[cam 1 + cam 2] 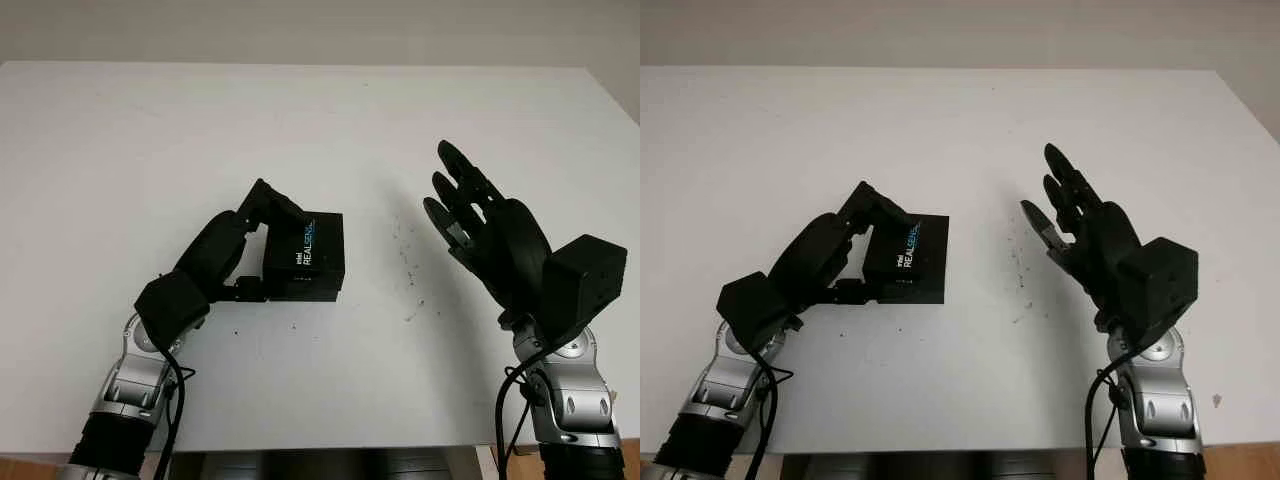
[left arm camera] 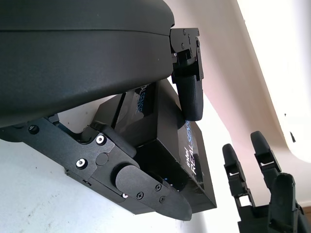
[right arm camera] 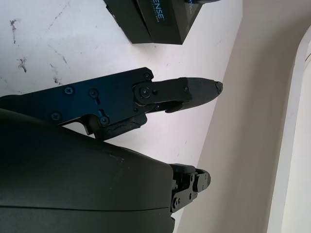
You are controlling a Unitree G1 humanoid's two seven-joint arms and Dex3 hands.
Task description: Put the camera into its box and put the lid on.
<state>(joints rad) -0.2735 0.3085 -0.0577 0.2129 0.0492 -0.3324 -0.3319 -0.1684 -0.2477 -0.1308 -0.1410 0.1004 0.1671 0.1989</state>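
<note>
A black camera box printed "REALSENSE" sits on the white table left of centre, its lid on top. My left hand is shut on the box's left end, with fingers curled over the top edge and the thumb against the near side. The same box fills the space under that hand in the left wrist view. My right hand hangs open above the table, well to the right of the box and apart from it. The box lies to the left of that hand's fingers. The camera is hidden.
Small dark specks mark the table between the box and my right hand. The table's front edge runs close to both forearms. The far and left parts of the table are bare white surface.
</note>
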